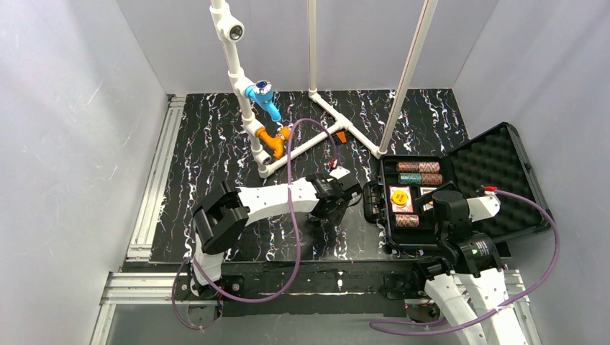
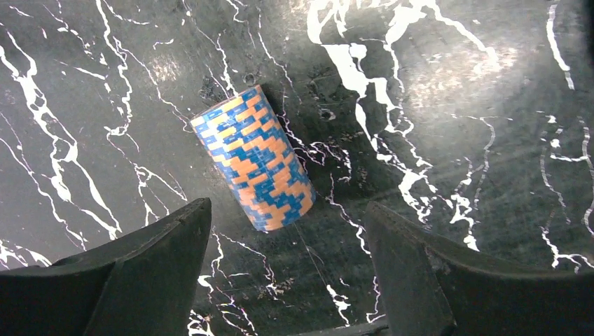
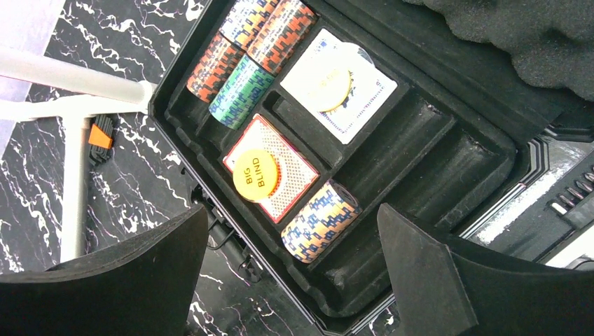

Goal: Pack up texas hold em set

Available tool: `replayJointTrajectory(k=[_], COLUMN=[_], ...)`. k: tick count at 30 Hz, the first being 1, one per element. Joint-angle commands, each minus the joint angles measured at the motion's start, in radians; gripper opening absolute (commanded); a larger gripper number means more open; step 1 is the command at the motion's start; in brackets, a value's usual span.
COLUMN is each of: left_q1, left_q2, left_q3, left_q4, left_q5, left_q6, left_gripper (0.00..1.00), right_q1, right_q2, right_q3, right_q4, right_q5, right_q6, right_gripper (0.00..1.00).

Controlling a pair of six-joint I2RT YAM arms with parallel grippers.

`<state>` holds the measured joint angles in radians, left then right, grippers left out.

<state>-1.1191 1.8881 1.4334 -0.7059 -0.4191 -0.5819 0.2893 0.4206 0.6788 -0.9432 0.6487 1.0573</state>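
A blue-and-orange chip stack [image 2: 255,158] lies on its side on the black marbled table, just ahead of my open, empty left gripper [image 2: 287,269]; in the top view the gripper [image 1: 332,204] hides it. The open black case [image 1: 460,176] stands at the right. In the right wrist view its tray [image 3: 420,140] holds red, green and mixed chip stacks [image 3: 242,59], a red card deck with a yellow BIG BLIND button [image 3: 256,175], a white deck with a button [image 3: 340,84] and a blue-orange stack [image 3: 320,221]. My right gripper [image 3: 291,269] hovers open and empty over the case's near corner.
A white PVC pipe frame [image 1: 316,122] with blue and orange fittings [image 1: 270,115] stands at the back of the table. The case's foam lid [image 1: 496,162] lies open to the right. Aluminium rails [image 1: 155,187] edge the table's left and front.
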Motion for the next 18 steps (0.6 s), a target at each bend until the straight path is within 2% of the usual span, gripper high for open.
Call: replayJointTrajectory(k=[1, 18], left_q1=[0.043, 0.124], left_q2=[0.019, 0.063], left_q3=[0.021, 0.0], left_q4=[-0.001, 0.036], left_q5=[0.027, 0.098], left_q6=[-0.005, -0.04], left_gripper=[0.77, 0.67], right_q1=[-0.001, -0.001], right_q2=[0.013, 0.057], right_q3=[0.005, -0.006], right_q4=[0.047, 0.114], right_q5=[0.006, -0.032], right_q6=[-0.03, -0.028], right_gripper=[0.98, 0.98])
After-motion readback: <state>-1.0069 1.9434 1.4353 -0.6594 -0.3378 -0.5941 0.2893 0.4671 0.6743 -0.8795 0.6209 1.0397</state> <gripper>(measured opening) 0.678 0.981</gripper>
